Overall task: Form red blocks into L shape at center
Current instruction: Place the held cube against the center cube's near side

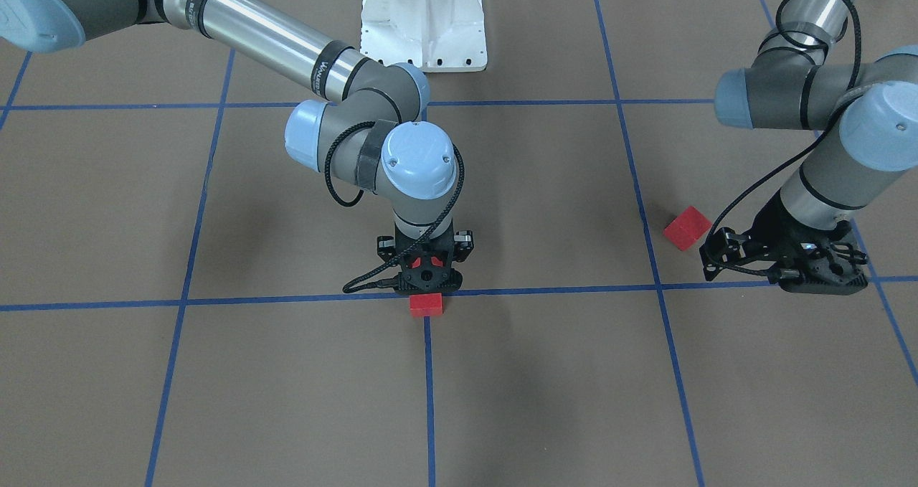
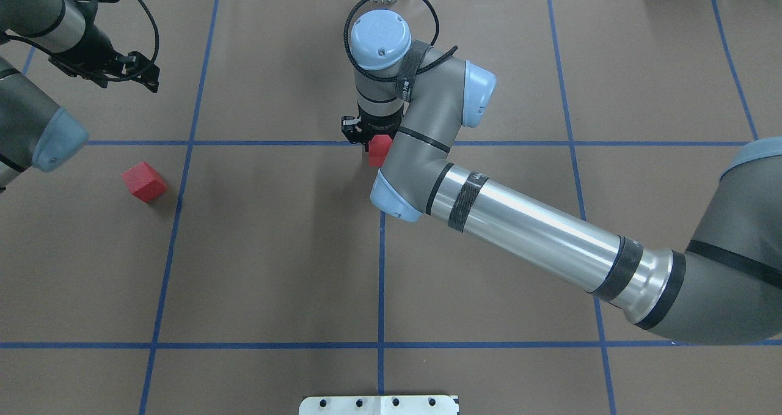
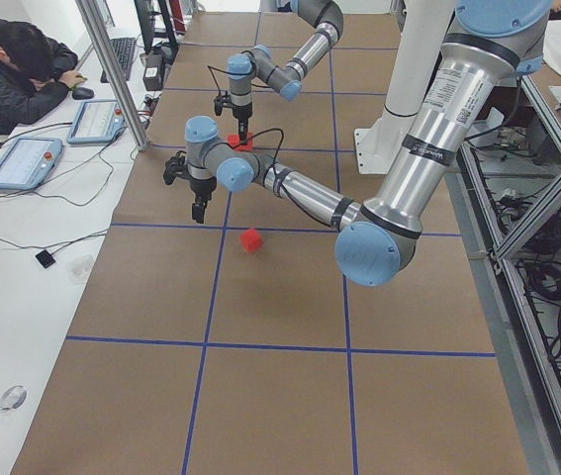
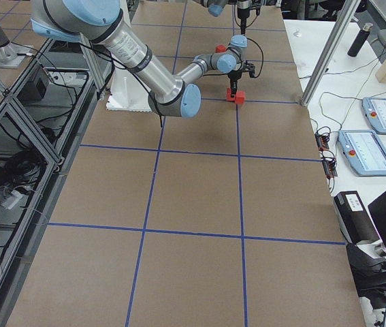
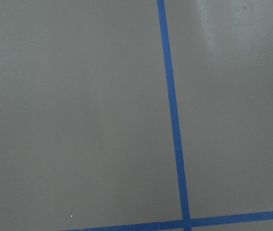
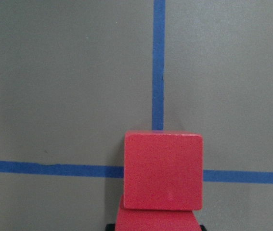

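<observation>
Front red block (image 1: 426,305) at center (image 6: 158,122) screens second block (image 6: 155,220) pinched by right hand (image 1: 429,275); third block (image 1: 686,227) apart.

Brown paper (image 2: 275,268) is covering the table top, and thin blue tape lines (image 2: 380,280) are dividing it into large squares. A white desk (image 3: 23,287) is running along one long side, carrying two handheld screens (image 3: 21,161) and loose cables (image 3: 23,213). A person (image 3: 8,74) in a dark jacket is leaning over it. A bare metal post (image 3: 112,69) is rising at the desk edge. Along the opposite side, a metal frame (image 4: 15,129) is enclosing tangled wires (image 4: 15,170). Even light is casting soft shadows on the paper.
</observation>
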Action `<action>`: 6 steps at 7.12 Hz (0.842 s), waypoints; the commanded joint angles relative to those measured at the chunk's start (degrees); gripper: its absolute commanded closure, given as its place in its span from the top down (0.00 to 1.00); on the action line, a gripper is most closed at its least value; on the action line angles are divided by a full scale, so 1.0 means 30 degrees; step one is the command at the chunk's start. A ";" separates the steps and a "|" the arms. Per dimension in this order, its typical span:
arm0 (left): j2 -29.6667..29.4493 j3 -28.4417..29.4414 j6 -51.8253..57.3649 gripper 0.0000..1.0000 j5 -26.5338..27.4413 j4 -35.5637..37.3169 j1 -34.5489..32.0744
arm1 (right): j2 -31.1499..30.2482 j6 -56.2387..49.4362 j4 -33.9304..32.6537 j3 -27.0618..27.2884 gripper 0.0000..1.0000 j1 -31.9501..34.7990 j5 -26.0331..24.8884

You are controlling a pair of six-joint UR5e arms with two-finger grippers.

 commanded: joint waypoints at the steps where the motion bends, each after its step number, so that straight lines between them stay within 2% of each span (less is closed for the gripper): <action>1: 0.0000 -0.0023 -0.0011 1.00 0.0000 0.0000 -0.0026 | 0.0001 0.0006 0.0028 -0.0027 0.00 0.0002 -0.0003; 2: 0.0000 -0.0023 -0.0011 1.00 0.0000 0.0000 -0.0026 | 0.0001 0.0006 0.0028 0.0002 0.42 0.0002 -0.0177; 3: 0.0000 -0.0023 -0.0011 1.00 0.0000 0.0000 -0.0026 | 0.0001 0.0006 0.0028 0.0003 0.45 0.0002 -0.0469; 4: 0.0000 -0.0023 -0.0011 1.00 0.0000 0.0000 -0.0026 | 0.0001 -0.0023 0.0028 0.0003 0.53 0.0002 -0.0472; 5: 0.0000 -0.0023 -0.0040 1.00 0.0000 0.0000 0.0003 | -0.0028 -0.0023 0.0173 0.0003 0.78 0.0002 -0.0472; 6: 0.0000 0.0006 -0.0011 1.00 0.0000 0.0000 0.0003 | -0.0028 -0.0023 0.0232 0.0003 0.98 0.0002 -0.0472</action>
